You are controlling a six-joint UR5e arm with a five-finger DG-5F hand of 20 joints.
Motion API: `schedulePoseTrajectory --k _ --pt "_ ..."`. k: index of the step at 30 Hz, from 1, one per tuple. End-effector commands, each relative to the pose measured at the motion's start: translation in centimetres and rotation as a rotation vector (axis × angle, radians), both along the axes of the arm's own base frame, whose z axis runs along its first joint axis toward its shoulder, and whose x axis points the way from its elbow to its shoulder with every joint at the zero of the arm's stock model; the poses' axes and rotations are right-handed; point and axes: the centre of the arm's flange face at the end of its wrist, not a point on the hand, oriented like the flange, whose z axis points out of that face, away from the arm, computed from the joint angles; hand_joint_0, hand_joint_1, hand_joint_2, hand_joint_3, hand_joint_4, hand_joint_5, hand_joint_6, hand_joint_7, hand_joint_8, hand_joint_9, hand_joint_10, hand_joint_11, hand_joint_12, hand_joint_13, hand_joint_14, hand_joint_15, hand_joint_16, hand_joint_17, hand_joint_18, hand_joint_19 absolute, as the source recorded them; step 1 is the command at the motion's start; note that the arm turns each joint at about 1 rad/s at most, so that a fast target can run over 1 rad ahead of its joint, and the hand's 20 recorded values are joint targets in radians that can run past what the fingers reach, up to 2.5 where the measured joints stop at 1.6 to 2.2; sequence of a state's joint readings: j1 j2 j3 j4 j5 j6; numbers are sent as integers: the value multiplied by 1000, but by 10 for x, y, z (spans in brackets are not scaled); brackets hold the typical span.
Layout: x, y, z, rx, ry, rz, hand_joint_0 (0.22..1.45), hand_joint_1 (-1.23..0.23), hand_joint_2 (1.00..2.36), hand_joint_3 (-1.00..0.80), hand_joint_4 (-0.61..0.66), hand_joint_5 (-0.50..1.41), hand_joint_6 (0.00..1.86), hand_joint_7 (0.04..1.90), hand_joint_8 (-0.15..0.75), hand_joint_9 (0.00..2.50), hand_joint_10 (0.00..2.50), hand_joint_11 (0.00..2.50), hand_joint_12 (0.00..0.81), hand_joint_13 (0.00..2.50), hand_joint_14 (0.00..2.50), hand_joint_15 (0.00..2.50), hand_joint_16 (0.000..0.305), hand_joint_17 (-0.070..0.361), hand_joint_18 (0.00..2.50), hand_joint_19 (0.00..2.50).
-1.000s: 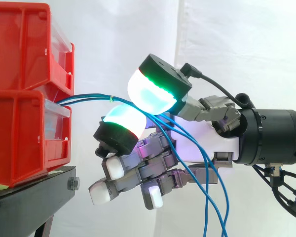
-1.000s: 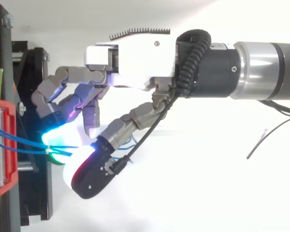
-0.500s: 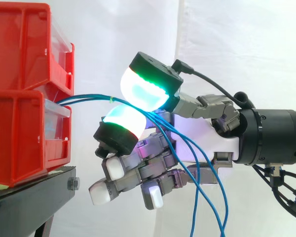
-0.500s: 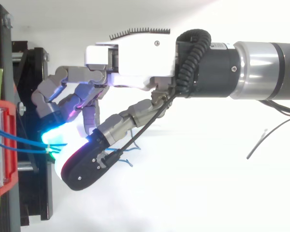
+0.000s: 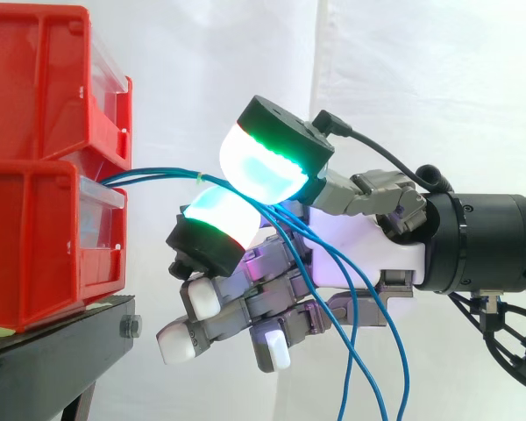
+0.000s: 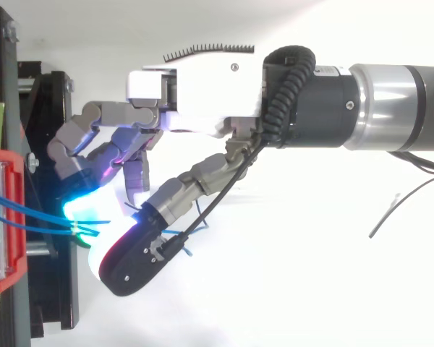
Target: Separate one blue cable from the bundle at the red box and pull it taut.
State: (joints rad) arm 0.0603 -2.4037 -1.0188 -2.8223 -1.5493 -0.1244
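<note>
Several thin blue cables (image 5: 158, 174) leave the front of the lower red bin (image 5: 35, 246) as a bundle held by a small yellow-green tie (image 5: 199, 178). My hand (image 5: 351, 246) sits just right of the bins, its fingers pointing toward them. The bundle runs between a green-glowing thumb pad (image 5: 267, 162) above and a cyan-green finger pad (image 5: 221, 219) below, which close on it just past the tie. Behind the pads the cables (image 5: 368, 351) hang down in loose loops past the palm. From above, the cables (image 6: 36, 217) reach the pinching pads of the hand (image 6: 202, 94). The other fingers are curled below.
A second red bin (image 5: 44, 79) is stacked on the lower one, both on a black stand (image 5: 53, 351) at the left. A white curtain hangs behind. Open space lies to the right of the bins, around the arm (image 6: 390, 101).
The thumb pad swung toward the bins, then settled lower onto the bundle. The hanging cable loops shifted left beneath the palm. Arm and bins stayed put.
</note>
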Motion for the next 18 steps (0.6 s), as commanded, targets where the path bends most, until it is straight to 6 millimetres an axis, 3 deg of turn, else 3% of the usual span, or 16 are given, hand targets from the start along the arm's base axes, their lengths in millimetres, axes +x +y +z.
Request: schedulePoseTrajectory --k 1,12,18 --pt "0 0 0 2 -1 0 771 -928 1000 -500 124 -185 855 1204 337 1017 27 857 388 871 21 499 48 108 904 724" --pt "0 -3 1 6 -1 1 672 -968 1000 -500 135 -169 861 1237 343 1054 27 875 385 893 21 518 48 107 912 739" --pt "0 -5 2 8 -3 0 572 -913 1000 -500 143 -167 855 1212 345 1058 28 866 394 892 22 520 49 110 920 754"
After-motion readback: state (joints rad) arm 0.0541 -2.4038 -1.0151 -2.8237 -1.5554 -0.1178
